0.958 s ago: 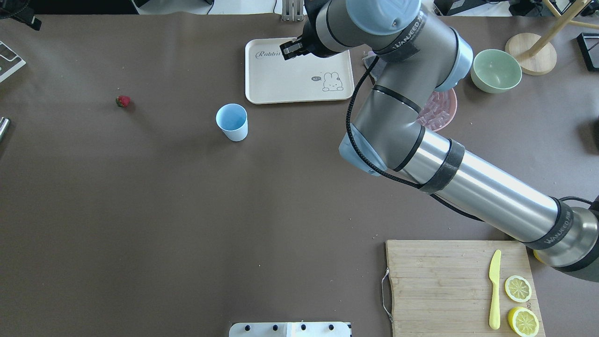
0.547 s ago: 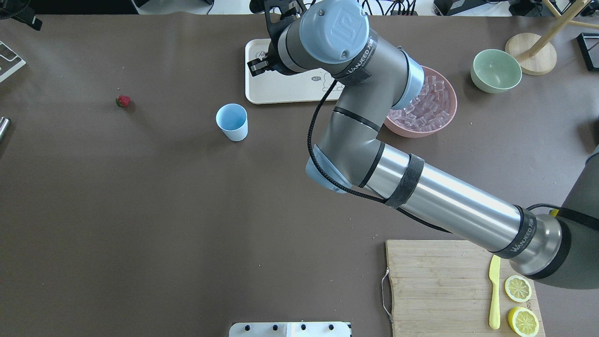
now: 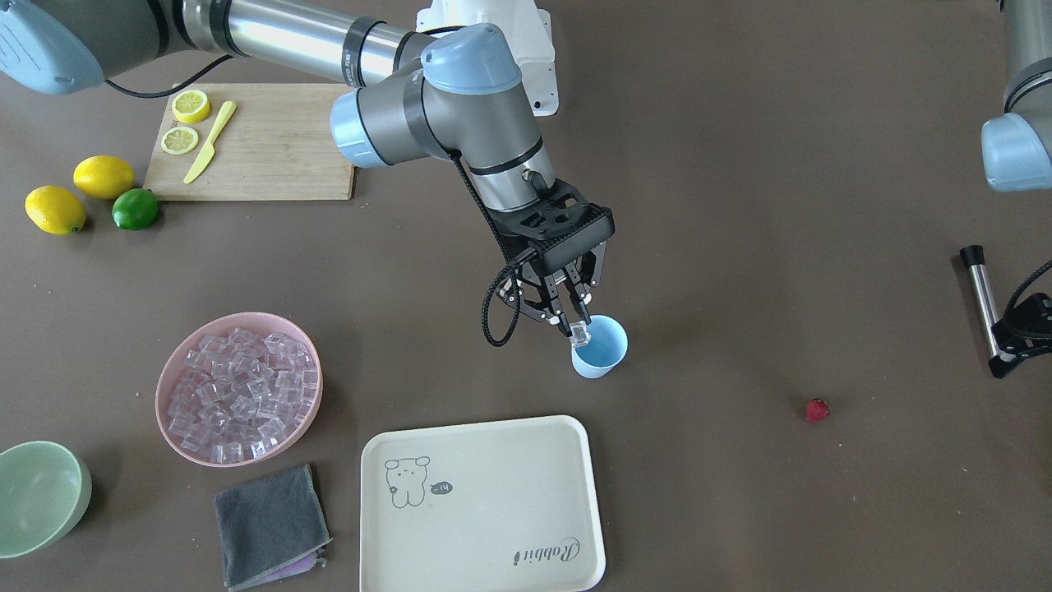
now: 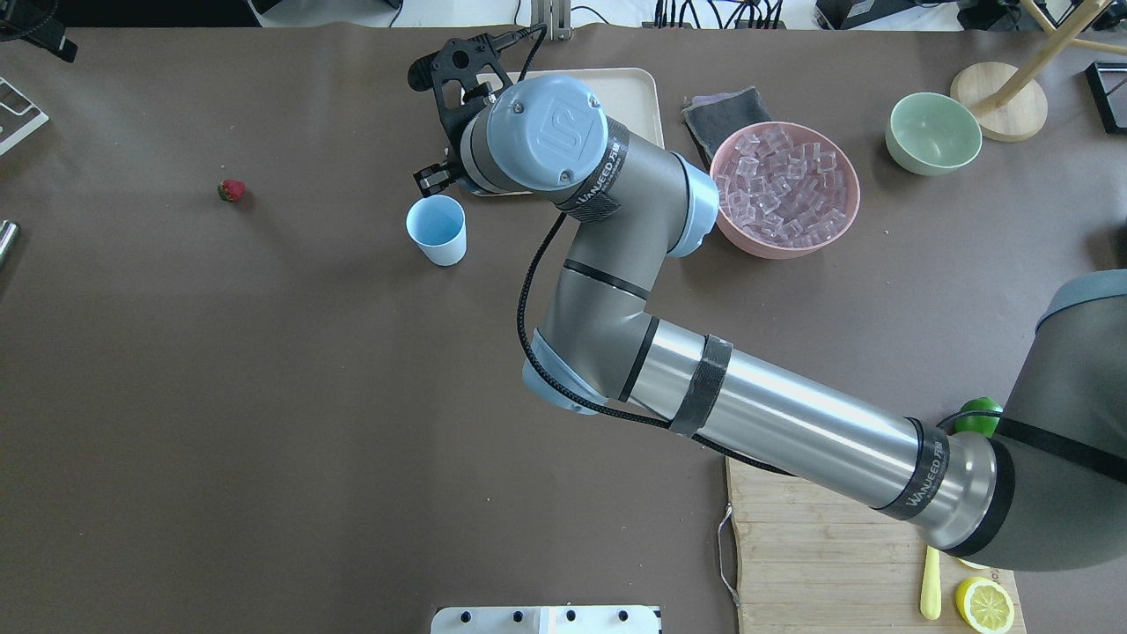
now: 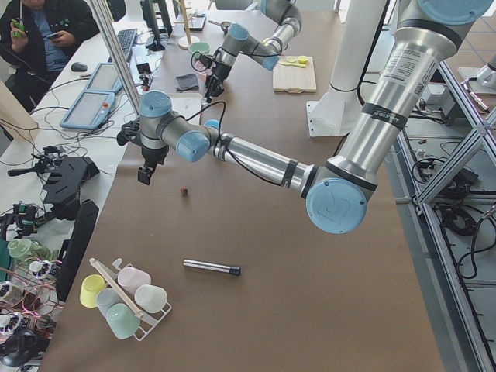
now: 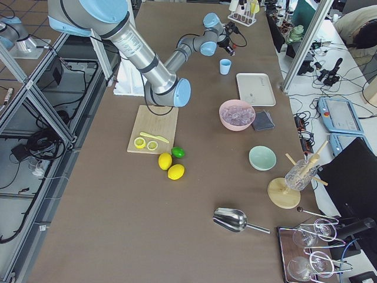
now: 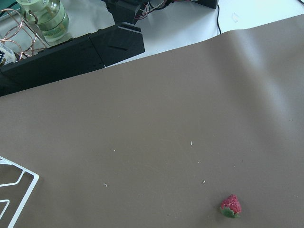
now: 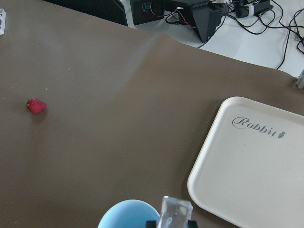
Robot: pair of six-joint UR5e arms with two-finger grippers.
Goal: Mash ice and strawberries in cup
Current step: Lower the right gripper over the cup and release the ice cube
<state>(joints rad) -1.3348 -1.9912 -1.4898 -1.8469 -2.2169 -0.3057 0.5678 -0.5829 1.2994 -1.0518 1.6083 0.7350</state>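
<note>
Hovering ice cube (image 3: 581, 334) over cup (image 3: 606, 347) rim, not centre; right gripper (image 3: 576, 326) fingers clamped on it. Release here risks cube clipping rim, bouncing onto table (image 3: 740, 123), tipping cup.

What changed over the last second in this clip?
The right arm swung from over the tray toward the robot's left. The right tool, gripping an ice cube, is now at the rim of the cup. Cup, tray and strawberry did not move.
</note>
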